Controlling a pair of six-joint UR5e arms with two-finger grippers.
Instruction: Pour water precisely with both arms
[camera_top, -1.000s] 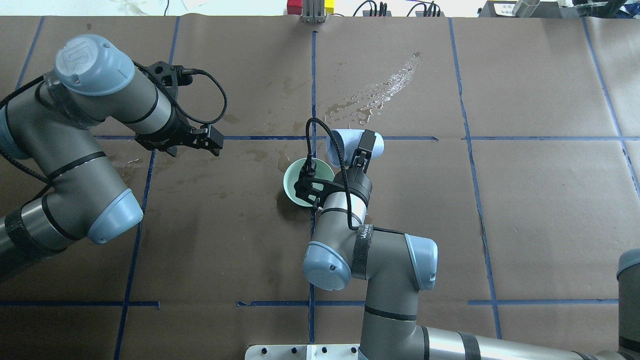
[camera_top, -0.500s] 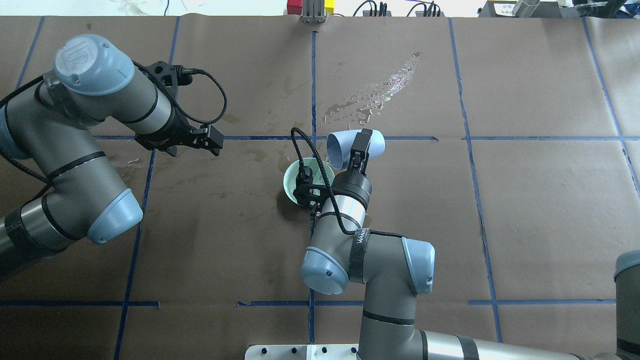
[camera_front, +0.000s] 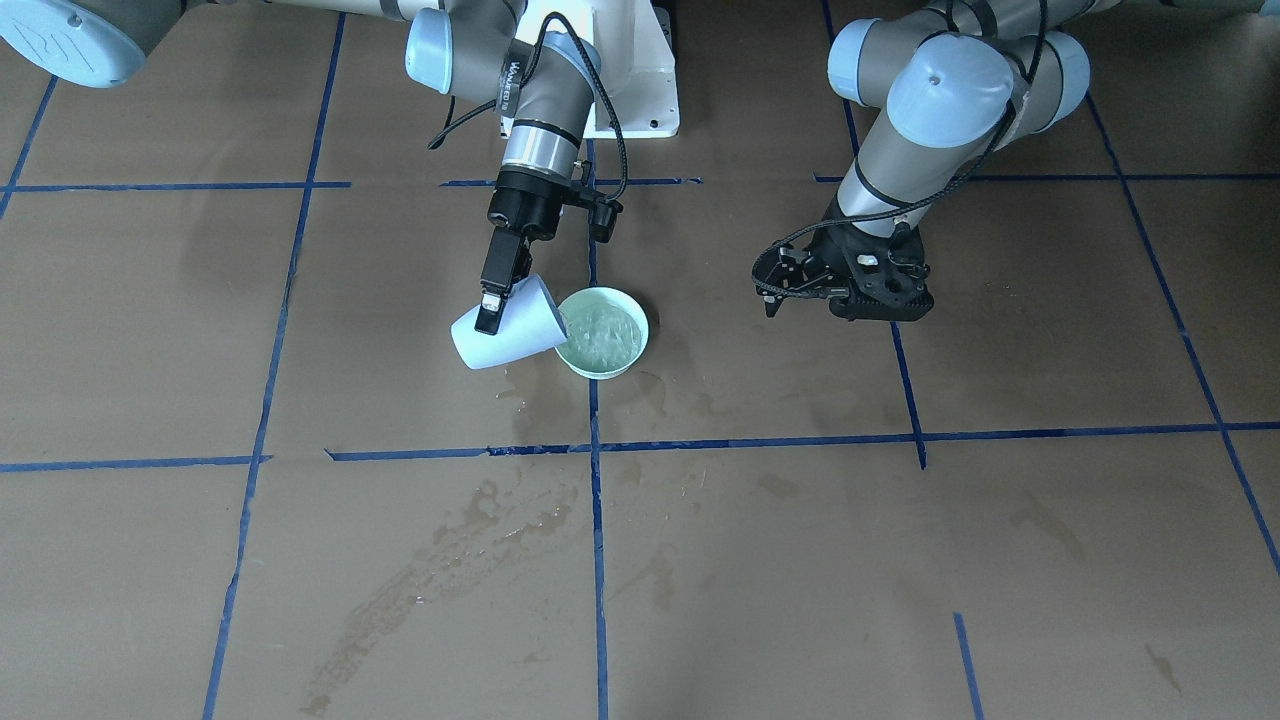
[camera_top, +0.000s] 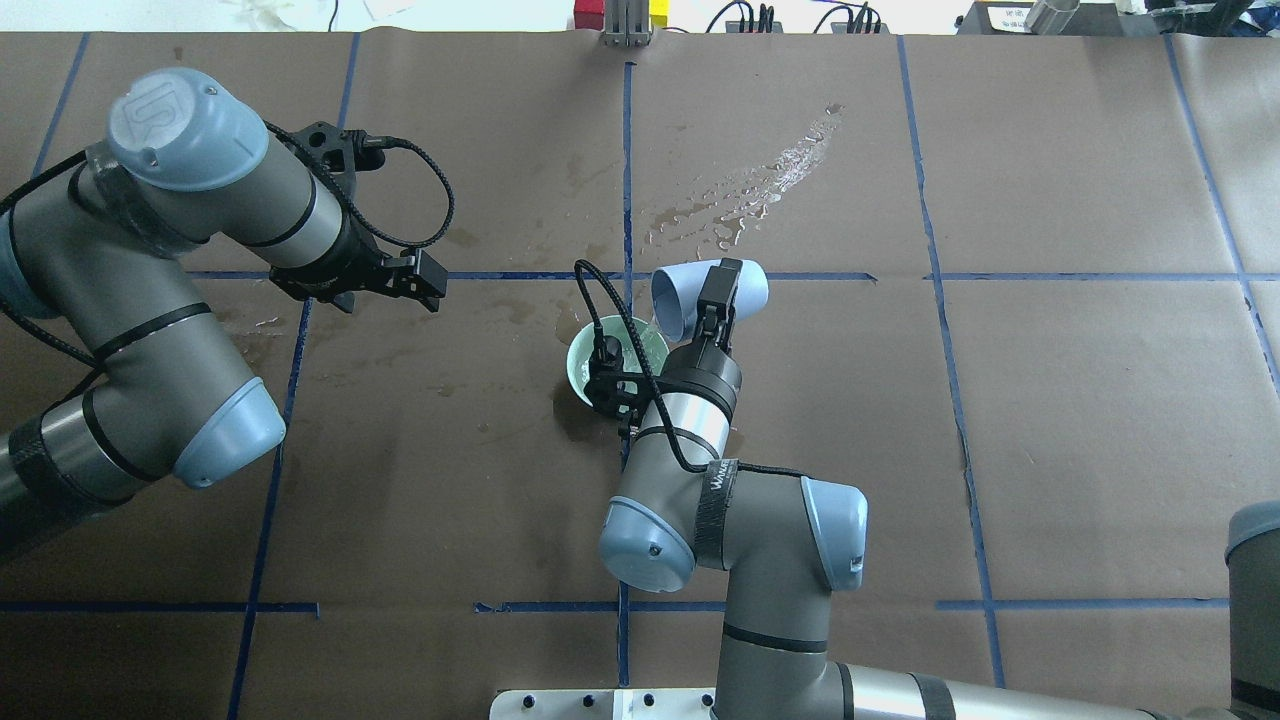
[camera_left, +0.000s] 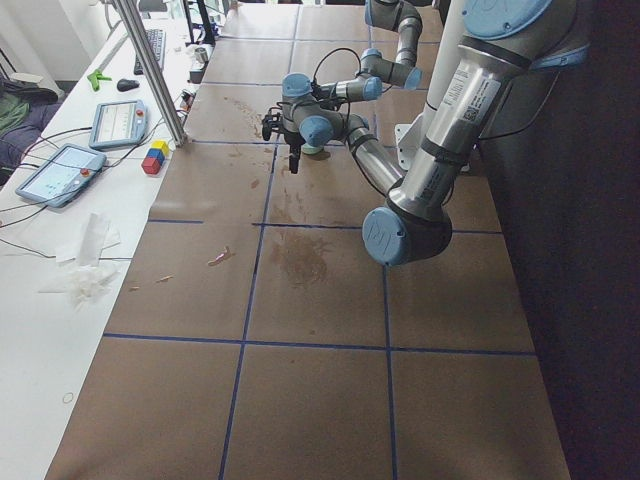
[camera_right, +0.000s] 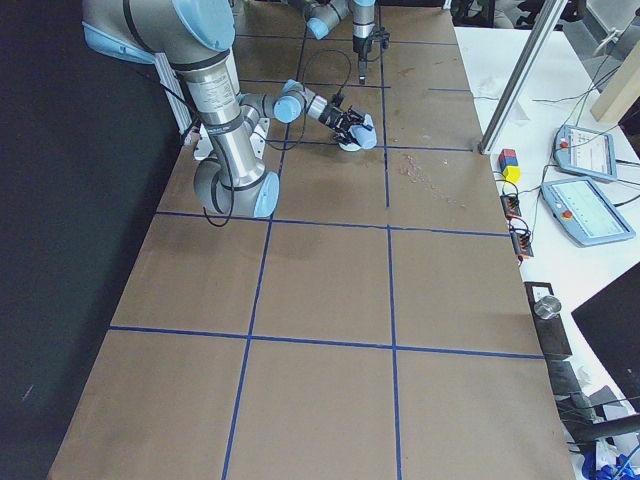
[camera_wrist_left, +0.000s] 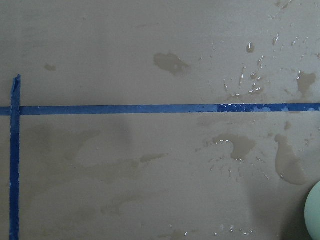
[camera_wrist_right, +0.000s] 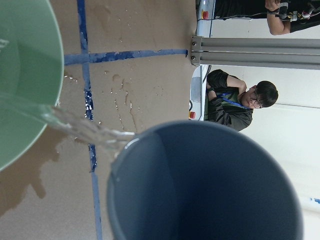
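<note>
Reaches the right arm (camera_top: 684, 425) forward from the base to the middle of the bench (camera_top: 1080, 450), elbow folded low and wrist rolled over. Clamps the right end effector (camera_top: 716, 296) on the wall of a pale blue cup (camera_top: 676, 302), with 1 black finger lying along the cup's outside. Holds that cup lifted off the bench and tipped onto its side, mouth turned toward a mint-green bowl (camera_front: 602, 371) just beside it. Places the cup's lip close to the bowl's rim but apart from it in the right wrist view.

Shows the water (camera_wrist_right: 85, 129) as a thin, clear, rippled stream crossing the gap from the cup's lip into the bowl. Shows it also as a glossy, rippling pool inside the bowl in the front-facing view. Fills the lower part of the right wrist view with the cup's grey-blue inner wall.

Finds the bowl upright on the bench, near the crossing of 2 blue tape lines (camera_top: 520, 275), with dark wet patches (camera_top: 740, 200) and glinting droplets on the brown paper around and beyond it.

Poses the left arm (camera_top: 150, 250) bent over the robot's left part of the bench, well apart from bowl and cup. Hangs the left end effector (camera_top: 428, 283) low over a tape line, aimed almost straight down. Keeps its fingers wide apart.
</note>
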